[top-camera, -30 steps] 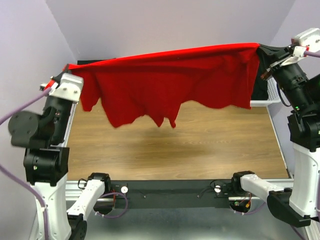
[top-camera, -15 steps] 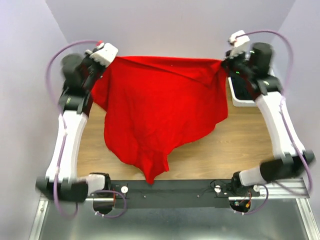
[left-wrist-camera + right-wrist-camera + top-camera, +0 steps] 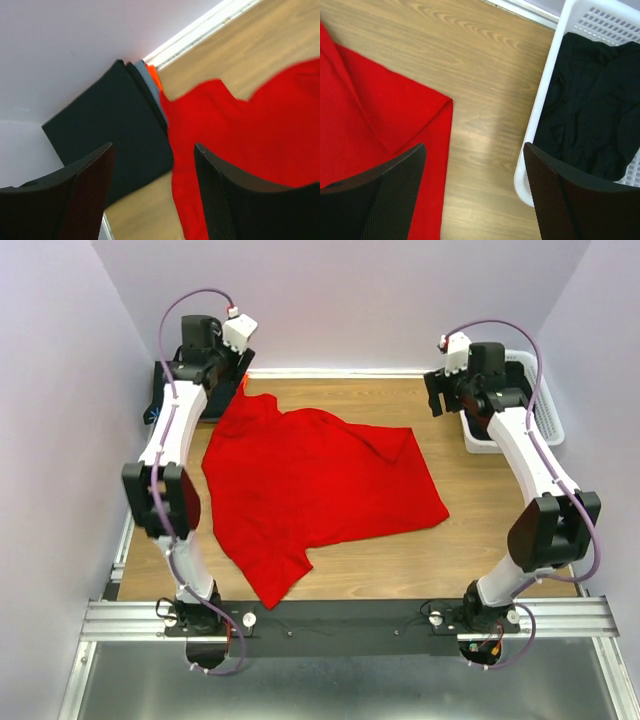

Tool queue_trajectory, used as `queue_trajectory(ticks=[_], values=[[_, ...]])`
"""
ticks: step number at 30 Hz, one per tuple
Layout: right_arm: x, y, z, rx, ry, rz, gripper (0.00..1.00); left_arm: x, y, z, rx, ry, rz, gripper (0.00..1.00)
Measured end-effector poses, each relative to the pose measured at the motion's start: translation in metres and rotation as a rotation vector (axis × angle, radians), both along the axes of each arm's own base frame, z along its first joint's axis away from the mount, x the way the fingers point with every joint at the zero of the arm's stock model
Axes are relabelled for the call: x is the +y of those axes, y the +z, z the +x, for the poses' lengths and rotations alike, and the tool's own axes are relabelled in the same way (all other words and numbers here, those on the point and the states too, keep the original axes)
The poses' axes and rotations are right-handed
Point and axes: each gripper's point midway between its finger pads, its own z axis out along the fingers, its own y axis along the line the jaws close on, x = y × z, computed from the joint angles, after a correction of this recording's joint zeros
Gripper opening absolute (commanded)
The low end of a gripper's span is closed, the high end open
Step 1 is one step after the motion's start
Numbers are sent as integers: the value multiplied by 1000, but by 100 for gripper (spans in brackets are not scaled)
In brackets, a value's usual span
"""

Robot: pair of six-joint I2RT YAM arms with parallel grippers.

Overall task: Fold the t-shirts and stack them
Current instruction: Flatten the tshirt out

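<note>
The red shirt [image 3: 320, 485], hanging between my arms a second ago, is now lying spread on the desk [image 3: 500, 540], ready for folding. My left tool [image 3: 152, 150] and right tool [image 3: 475, 147] are hovering released over its far corners, hemmed by a folded dark pile [image 3: 110, 125] and the basket [image 3: 545, 410]; room is opening near-right.

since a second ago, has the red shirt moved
Yes. The red shirt has dropped from hanging in the air to lying on the table, clear of the white basket.
</note>
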Motion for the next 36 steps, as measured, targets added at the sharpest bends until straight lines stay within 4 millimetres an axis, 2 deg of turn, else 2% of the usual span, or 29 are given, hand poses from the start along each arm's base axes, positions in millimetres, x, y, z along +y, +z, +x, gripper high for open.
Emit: queue_trajectory(ticks=[3, 5, 6, 8, 10, 15, 17, 19, 23, 29, 32, 36], values=[[3, -8, -12, 23, 31, 1, 74, -2, 27, -39, -27, -23, -12, 67], [6, -27, -20, 72, 59, 1, 61, -5, 44, -60, -63, -49, -19, 66], [8, -38, -25, 103, 76, 4, 56, -8, 48, -76, -69, -72, -25, 66], [14, -67, -34, 185, 111, 16, 52, -13, 44, -92, -62, -99, -33, 65], [18, -93, -45, 259, 138, 26, 45, -19, 24, -108, -16, -134, -46, 62], [18, -155, -77, 439, 169, 23, 38, -27, -71, -151, 238, -187, -74, 61], [17, -172, -88, 487, 174, 15, 38, -27, -97, -166, 313, -187, -75, 60], [15, -191, -102, 539, 180, 6, 36, -26, -113, -177, 364, -187, -75, 60], [7, -220, -125, 612, 182, -27, 34, -25, -128, -186, 404, -187, -74, 60], [2, -222, -128, 556, 181, -55, 32, -26, -147, -184, 448, -186, -75, 59], [-3, -221, -144, 546, 180, -74, 32, -25, -155, -183, 467, -183, -73, 58], [-10, -220, -178, 604, 177, -97, 32, -26, -167, -181, 490, -187, -61, 57]])
